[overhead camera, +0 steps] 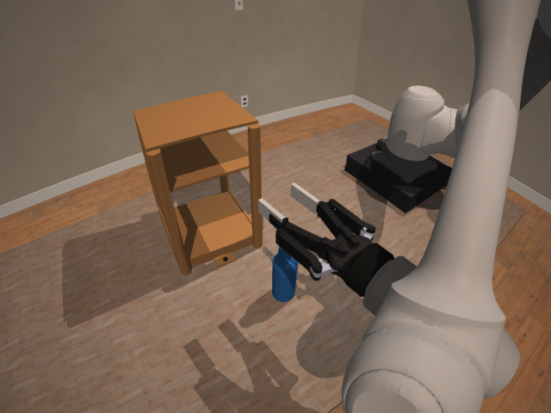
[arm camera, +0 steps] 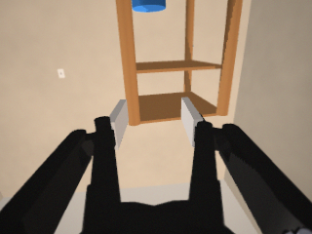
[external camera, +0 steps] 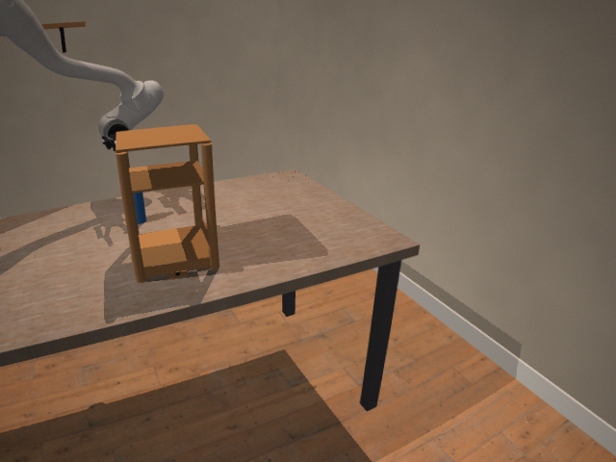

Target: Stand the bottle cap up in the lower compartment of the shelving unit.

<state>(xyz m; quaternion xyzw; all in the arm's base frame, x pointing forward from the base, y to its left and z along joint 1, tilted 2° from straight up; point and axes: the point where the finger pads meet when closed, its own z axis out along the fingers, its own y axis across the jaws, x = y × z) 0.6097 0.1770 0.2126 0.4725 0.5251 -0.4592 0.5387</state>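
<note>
The blue bottle (overhead camera: 283, 275) stands upright on the table in front of the shelving unit's right front post; its top is hidden behind my fingers in the top view. It shows partly behind the unit in the exterior view (external camera: 140, 207) and at the top edge of the wrist view (arm camera: 148, 5). The wooden shelving unit (overhead camera: 202, 177) has an empty lower compartment (overhead camera: 213, 224). My gripper (overhead camera: 289, 204) hovers above and beside the bottle, lying about level, fingers part open with nothing between them. In the wrist view my gripper (arm camera: 154, 108) points toward the unit (arm camera: 177, 63).
The robot's black base (overhead camera: 398, 175) sits at the right of the table. My large arm links (overhead camera: 444, 275) fill the right foreground. The table's edge (external camera: 248, 298) runs just beyond the unit's far side in the exterior view.
</note>
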